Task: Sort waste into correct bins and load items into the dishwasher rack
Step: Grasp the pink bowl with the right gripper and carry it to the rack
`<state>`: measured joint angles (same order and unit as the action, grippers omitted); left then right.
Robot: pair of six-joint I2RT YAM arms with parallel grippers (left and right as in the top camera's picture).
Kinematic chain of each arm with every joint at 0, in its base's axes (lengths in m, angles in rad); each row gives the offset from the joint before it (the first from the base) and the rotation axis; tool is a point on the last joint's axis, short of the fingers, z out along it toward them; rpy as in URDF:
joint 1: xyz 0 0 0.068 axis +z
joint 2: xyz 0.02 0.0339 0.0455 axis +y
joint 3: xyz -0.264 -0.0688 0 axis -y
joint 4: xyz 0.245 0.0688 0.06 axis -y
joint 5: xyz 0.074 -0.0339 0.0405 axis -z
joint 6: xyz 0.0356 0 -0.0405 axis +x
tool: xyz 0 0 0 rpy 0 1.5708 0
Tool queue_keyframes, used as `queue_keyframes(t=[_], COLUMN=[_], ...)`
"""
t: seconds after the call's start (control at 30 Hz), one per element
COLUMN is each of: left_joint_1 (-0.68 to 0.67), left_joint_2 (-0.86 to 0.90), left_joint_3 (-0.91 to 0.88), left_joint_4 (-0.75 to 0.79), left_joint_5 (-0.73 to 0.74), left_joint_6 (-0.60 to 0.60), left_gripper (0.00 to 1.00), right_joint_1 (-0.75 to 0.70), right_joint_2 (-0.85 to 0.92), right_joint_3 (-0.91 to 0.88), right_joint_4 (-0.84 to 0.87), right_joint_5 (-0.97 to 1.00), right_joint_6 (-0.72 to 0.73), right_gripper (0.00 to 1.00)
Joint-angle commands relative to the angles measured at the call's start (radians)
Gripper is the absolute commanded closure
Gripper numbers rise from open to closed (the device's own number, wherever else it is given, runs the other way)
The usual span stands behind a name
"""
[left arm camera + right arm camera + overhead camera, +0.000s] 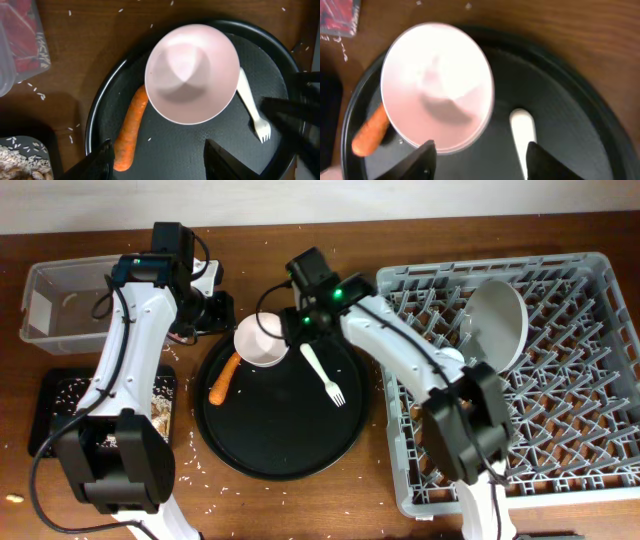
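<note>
The small white bowl [262,340] stands on the round black tray's far left part, with the orange carrot [222,380] to its left and the white plastic fork to its right. My left gripper [222,312] hovers open over the bowl's left side. In its wrist view [157,162] the bowl [191,73], carrot [131,130] and fork [252,107] lie below. My right gripper [292,325] is open at the bowl's right; in its wrist view [481,155] its fingers straddle the bowl's rim [437,87] and the fork [524,132]. The grey plate [497,320] stands in the dishwasher rack [560,470]. The cup and tissue are out of view.
The clear tub [60,300] at far left holds the red wrapper [22,40]. The black rectangular tray [50,415] in front of it holds pale scraps. The large round black tray [285,445] fills the middle. Crumbs are scattered on the wooden table.
</note>
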<state>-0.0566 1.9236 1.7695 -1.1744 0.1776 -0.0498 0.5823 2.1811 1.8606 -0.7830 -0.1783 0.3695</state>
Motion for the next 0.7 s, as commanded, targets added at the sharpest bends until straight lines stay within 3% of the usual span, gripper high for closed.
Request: queue_keyframes(t=[0.0,0.1,0.23,0.33,0.37,0.67], left_joint_1=[0.004,0.004,0.004,0.003,0.003,0.003], left_joint_2=[-0.029,-0.029,-0.029,-0.029,-0.029,-0.029], left_joint_3=[0.019,0.019,0.019,0.019,0.019,0.019], left_joint_4=[0.009,0.01,0.01,0.01,0.01,0.01], left_joint_5=[-0.018,-0.018,-0.018,-0.018,-0.018,-0.018], left_joint_6=[-0.014,-0.014,-0.014,-0.014,-0.014,-0.014], left_gripper=[0.43,0.43,0.42,0.17,0.01,0.01], right_joint_1=[0.018,0.022,0.021,0.021,0.02,-0.014], right_joint_2=[0.055,0.104,0.13,0.13,0.13,0.098], right_joint_3=[0.011,0.011,0.011,0.011,0.011,0.013], right_joint_4=[0.044,0.061,0.058,0.058,0.058,0.016], right_joint_5=[0.002,0.002,0.002,0.002,0.002,0.002], right_joint_6=[0.033,0.041,0.055,0.055,0.055,0.059], right_gripper=[0.5,0.55,0.7,0.91,0.96,0.96])
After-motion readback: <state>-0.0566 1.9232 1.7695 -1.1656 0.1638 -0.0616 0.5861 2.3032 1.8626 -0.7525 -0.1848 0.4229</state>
